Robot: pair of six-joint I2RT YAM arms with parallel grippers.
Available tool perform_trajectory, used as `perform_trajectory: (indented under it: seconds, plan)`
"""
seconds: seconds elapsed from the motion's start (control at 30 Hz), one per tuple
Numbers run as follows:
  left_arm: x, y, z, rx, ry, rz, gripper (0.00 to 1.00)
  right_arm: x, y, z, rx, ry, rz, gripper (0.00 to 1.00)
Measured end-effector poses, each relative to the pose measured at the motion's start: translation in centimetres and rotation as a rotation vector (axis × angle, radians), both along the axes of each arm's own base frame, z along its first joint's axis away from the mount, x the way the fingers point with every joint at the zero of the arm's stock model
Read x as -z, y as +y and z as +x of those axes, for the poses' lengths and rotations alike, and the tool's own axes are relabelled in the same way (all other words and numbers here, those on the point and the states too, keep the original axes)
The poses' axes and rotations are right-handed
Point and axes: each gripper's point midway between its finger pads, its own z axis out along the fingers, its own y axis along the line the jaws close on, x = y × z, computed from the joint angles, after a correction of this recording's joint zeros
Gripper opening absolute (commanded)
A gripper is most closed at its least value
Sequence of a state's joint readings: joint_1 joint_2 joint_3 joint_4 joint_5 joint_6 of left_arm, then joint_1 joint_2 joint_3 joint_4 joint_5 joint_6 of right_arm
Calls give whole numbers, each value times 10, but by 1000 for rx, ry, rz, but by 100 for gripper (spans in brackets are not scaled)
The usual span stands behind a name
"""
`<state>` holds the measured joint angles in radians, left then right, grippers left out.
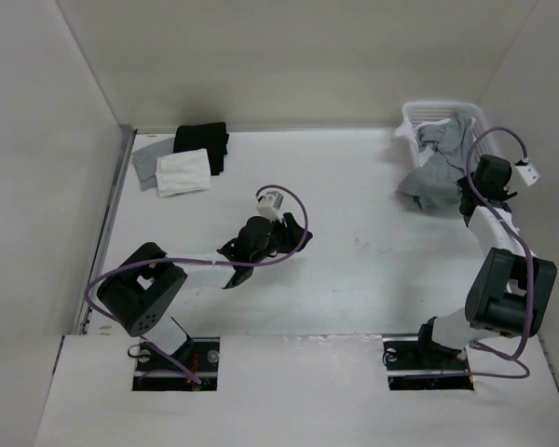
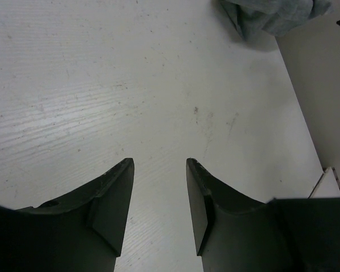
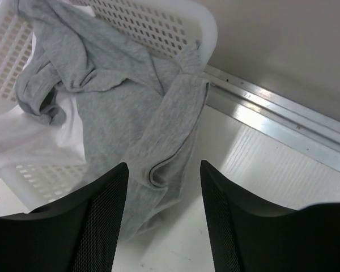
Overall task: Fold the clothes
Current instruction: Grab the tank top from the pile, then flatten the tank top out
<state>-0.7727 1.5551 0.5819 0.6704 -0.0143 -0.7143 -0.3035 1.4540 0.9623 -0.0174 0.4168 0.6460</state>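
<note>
Left gripper (image 2: 158,164): jaws parted at a moderate gap, nothing between them, only bare table (image 2: 102,85) below. It holds nothing and touches nothing. It sits mid-table, well apart from the cloth.

Right gripper (image 3: 164,164): jaws wide, no grip. It hangs just over the grey top (image 3: 119,96), and a folded edge of the jersey shows in the gap between the fingers (image 3: 102,215). Can't tell whether the tips touch the fabric. Nothing is pinched.

The grey top is crumpled at the far right corner, partly inside the white mesh basket (image 3: 141,22). The rest spills over the near rim onto the table. Inside the basket it lies on top of a white garment (image 3: 22,141). One strap or edge runs toward the aluminium rail (image 3: 272,113) at the wall.

Far left of the table has a small stack of cloths: black (image 1: 202,144), white (image 1: 184,172) and grey (image 1: 149,160), touching each other and well apart from both arms.
</note>
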Motion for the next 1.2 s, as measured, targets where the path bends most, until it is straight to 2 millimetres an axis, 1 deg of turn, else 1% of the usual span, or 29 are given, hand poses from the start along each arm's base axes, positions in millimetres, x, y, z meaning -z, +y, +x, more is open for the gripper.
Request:
perform_trajectory:
  seconds: [0.13, 0.2, 0.23, 0.27, 0.33, 0.4, 0.43, 0.47, 0.6, 0.67, 0.73, 0.77, 0.8, 0.83, 0.87, 0.9, 0.93, 0.97, 1.0, 1.03, 1.07, 1.1, 1.13, 1.2]
  plan:
    - [0, -1, -1, 7, 6, -6, 41, 12, 5, 12, -44, -7, 55, 53]
    - [-1, -2, -2, 11, 6, -10, 41, 21, 12, 23, -90, -14, 101, 48]
    - [-1, -2, -2, 13, 5, -12, 41, 24, 15, 26, -106, -18, 119, 43]
    - [-1, -3, -2, 14, 4, -13, 41, 25, 16, 27, -111, -22, 128, 41]
    - [-2, -3, -3, 17, 6, -15, 41, 25, 16, 29, -118, -31, 139, 32]
    - [-1, -4, -3, 20, 9, -16, 41, 24, 16, 30, -120, -42, 145, 17]
    - [0, -4, -3, 21, 11, -16, 41, 24, 15, 30, -120, -44, 145, 6]
    - [0, -4, -3, 21, 12, -18, 41, 23, 14, 30, -116, -49, 149, 1]
    - [0, -4, -2, 19, 11, -22, 41, 16, 11, 34, -111, -93, 154, 0]
    - [-1, -4, -1, 16, 9, -26, 41, 4, 12, 38, -118, -134, 148, 0]
    - [-3, -3, 1, 12, 5, -31, 41, -27, 20, 41, -141, -217, 125, 0]
    - [-3, -2, 2, 8, 5, -33, 41, -46, 28, 41, -159, -257, 113, 0]
    - [-4, 0, 4, 2, 4, -37, 41, -91, 47, 43, -209, -354, 85, 0]
    - [-4, 2, 7, -8, 5, -40, 41, -116, 59, 45, -241, -406, 70, 0]
    - [-4, 4, 8, -15, 5, -41, 41, -161, 80, 45, -294, -497, 45, 0]
    - [-3, 7, 10, -23, 9, -42, 41, -198, 99, 44, -344, -571, 23, 0]
    - [-1, 10, 12, -32, 11, -41, 41, -234, 116, 39, -387, -641, -1, 0]
    - [0, 13, 13, -41, 16, -42, 41, -264, 134, 33, -429, -700, -16, 0]
    - [2, 17, 15, -53, 21, -42, 41, -300, 156, 23, -481, -771, -37, 0]
    - [4, 22, 18, -67, 27, -41, 41, -344, 183, 5, -549, -869, -56, 0]
    - [6, 28, 20, -83, 33, -41, 41, -378, 206, -16, -606, -948, -69, 0]
    - [7, 32, 22, -95, 36, -42, 41, -396, 218, -30, -638, -994, -79, 0]
    - [7, 37, 25, -109, 38, -44, 41, -420, 231, -51, -673, -1056, -91, 0]
    - [4, 52, 31, -150, 40, -57, 41, -466, 252, -100, -736, -1187, -115, 0]
